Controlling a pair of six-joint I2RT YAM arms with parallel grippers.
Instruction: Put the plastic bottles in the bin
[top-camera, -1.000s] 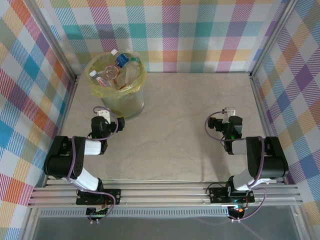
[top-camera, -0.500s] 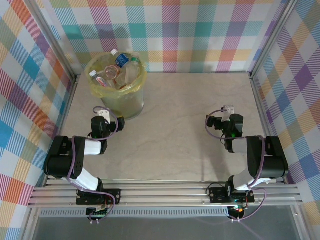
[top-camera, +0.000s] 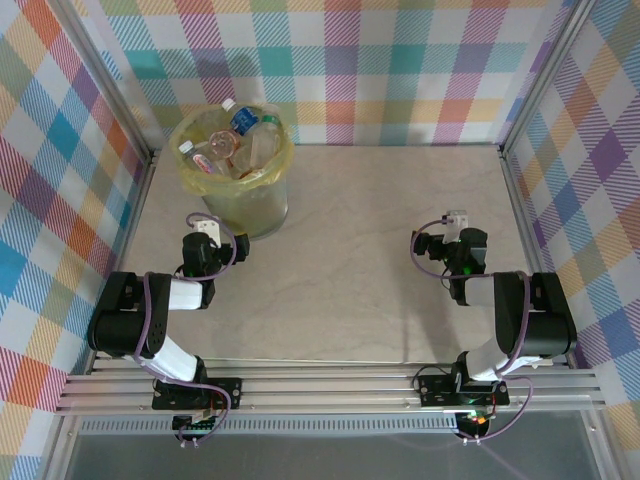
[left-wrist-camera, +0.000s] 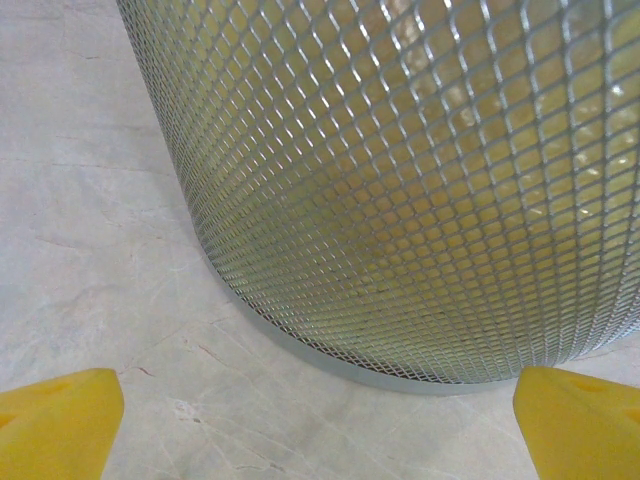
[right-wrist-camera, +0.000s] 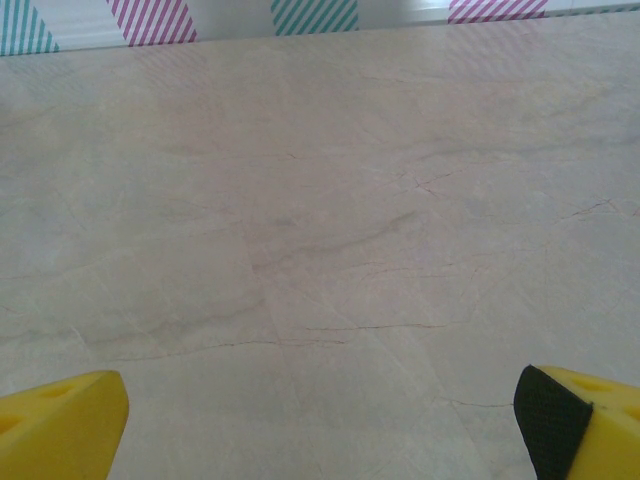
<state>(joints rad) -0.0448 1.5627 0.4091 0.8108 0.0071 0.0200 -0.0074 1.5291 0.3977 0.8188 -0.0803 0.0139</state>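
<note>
Several plastic bottles (top-camera: 236, 141), clear with coloured caps and labels, lie heaped inside the bin (top-camera: 252, 206), a round mesh bucket lined with a yellow-green bag at the table's far left. My left gripper (top-camera: 203, 226) rests low just in front of the bin, open and holding nothing. In the left wrist view the bin's mesh wall (left-wrist-camera: 420, 180) rises close ahead, and the left gripper (left-wrist-camera: 320, 425) has yellow fingertips (left-wrist-camera: 60, 425) set wide apart. My right gripper (top-camera: 457, 221) sits at the right, also open and holding nothing. The right gripper (right-wrist-camera: 320, 425) faces bare table between its fingertips (right-wrist-camera: 60, 425).
The pale marbled tabletop (top-camera: 350, 250) is boxed in by checked walls on three sides, with metal frame posts (top-camera: 505, 150) at the far corners. Both arms are folded back near their bases along the front rail (top-camera: 330, 385).
The right wrist has crept a touch farther from its base. The left arm, the bin and the bottles have not moved.
</note>
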